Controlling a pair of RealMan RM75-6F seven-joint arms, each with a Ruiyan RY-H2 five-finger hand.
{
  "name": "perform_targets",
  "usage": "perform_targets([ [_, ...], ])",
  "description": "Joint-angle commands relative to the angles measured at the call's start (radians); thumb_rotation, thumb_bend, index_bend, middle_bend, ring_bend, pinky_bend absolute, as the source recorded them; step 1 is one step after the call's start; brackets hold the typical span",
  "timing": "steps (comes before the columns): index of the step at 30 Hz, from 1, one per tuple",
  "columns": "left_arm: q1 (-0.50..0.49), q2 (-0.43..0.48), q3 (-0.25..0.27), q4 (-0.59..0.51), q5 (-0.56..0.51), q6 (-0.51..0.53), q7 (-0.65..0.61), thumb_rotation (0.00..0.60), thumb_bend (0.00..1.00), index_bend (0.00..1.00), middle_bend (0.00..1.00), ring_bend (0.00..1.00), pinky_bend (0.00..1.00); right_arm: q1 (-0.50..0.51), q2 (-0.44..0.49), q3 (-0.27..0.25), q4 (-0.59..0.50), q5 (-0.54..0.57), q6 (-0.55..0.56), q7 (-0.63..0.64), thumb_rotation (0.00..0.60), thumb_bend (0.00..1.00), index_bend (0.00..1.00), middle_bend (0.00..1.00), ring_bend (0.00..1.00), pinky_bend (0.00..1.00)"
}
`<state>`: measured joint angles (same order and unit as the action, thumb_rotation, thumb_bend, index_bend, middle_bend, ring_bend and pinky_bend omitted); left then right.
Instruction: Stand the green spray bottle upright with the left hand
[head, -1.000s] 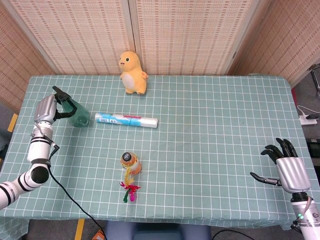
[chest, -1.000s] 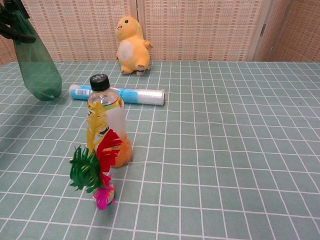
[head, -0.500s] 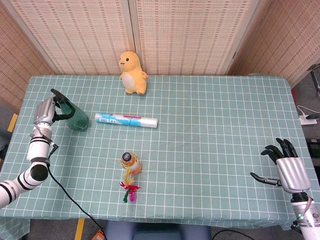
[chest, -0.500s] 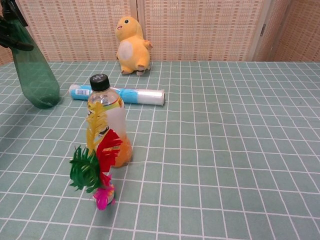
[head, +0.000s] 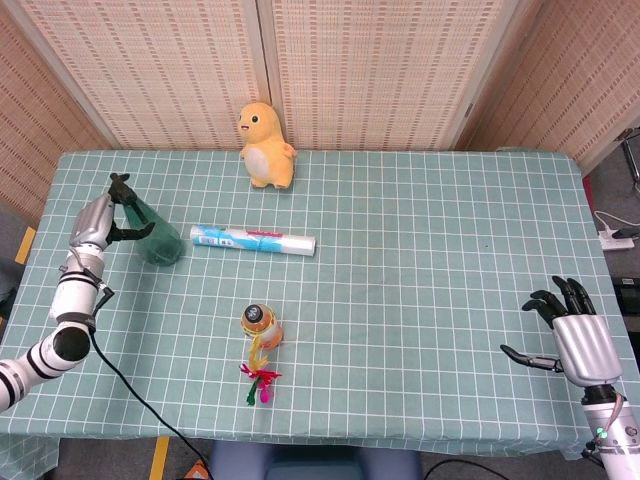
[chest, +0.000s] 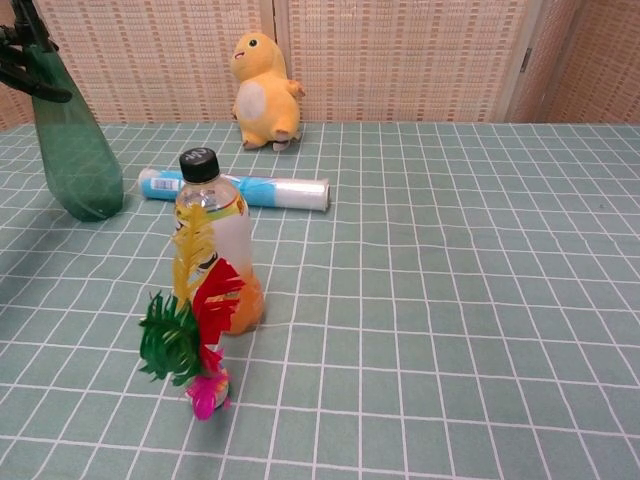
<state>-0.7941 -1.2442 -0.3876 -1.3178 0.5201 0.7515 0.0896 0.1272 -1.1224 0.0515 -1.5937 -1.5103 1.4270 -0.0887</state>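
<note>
Since a second ago, the green spray bottle (head: 152, 232) has come down from its tilted, lifted pose and is now sitting upright with its base on the tablecloth (head: 420, 260), near the left edge of the table. Its dark nozzle is pointing up beside the left hand (head: 97, 218), whose dark fingers are reaching toward the bottle's neck; whether they are actually gripping or only touching it cannot be told from either view (the chest view is cutting off most of that hand at the frame's edge). Across the table, well apart from everything else, the right hand (head: 572, 335) is hanging at the near right corner, holding nothing, its fingers spread apart. Just to the right of the spray bottle, a roll of clear bags (head: 253, 240) with blue print is lying flat on its side. Behind it, at the far edge, a yellow plush toy (head: 267, 146) is standing upright. Nearer the robot, an orange drink bottle (chest: 214, 243) with a black cap is standing upright, and a bunch of coloured feathers (chest: 190, 330) is leaning right against its front.
</note>
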Motion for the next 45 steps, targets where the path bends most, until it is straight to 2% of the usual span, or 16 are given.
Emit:
perform_targets([
  [1,0.0,0.007,0.0,-0.009,0.0,0.001,-0.005,0.6,0.19,0.0,0.16,0.14,0.11,0.0,0.0,0.0,0.0,0.0,0.0,0.0,0.6,0.0,0.39,0.27,0.07,0.08],
  [7,0.002,0.015,0.002,-0.015,-0.01,-0.005,-0.015,0.6,0.18,0.0,0.12,0.09,0.09,0.0,0.0,0.0,0.0,-0.001,0.0,0.002,0.6,0.0,0.39,0.27,0.07,0.08],
  [15,0.009,0.051,0.034,-0.02,-0.032,-0.042,-0.012,0.6,0.17,0.0,0.04,0.02,0.07,0.0,0.0,-0.001,0.002,-0.004,0.002,0.007,0.6,0.0,0.39,0.27,0.07,0.08],
  [32,0.013,0.067,0.094,0.013,-0.061,-0.1,-0.031,0.6,0.15,0.0,0.0,0.0,0.05,0.0,0.003,-0.003,0.005,-0.01,0.002,0.02,0.6,0.0,0.39,0.27,0.07,0.08],
  [39,0.035,0.073,0.137,0.053,-0.076,-0.134,-0.039,0.6,0.15,0.0,0.0,0.0,0.05,-0.001,0.002,-0.003,0.007,-0.013,0.006,0.026,0.6,0.0,0.39,0.27,0.07,0.08],
  [42,0.067,0.107,0.149,0.034,-0.051,-0.162,-0.066,0.6,0.18,0.0,0.0,0.0,0.05,-0.002,0.002,-0.004,0.009,-0.016,0.008,0.033,0.6,0.0,0.39,0.27,0.07,0.08],
  [45,0.117,0.158,0.156,-0.022,0.045,-0.142,-0.092,0.6,0.27,0.0,0.0,0.0,0.05,-0.002,0.002,-0.004,0.012,-0.019,0.01,0.04,0.6,0.0,0.39,0.27,0.07,0.08],
])
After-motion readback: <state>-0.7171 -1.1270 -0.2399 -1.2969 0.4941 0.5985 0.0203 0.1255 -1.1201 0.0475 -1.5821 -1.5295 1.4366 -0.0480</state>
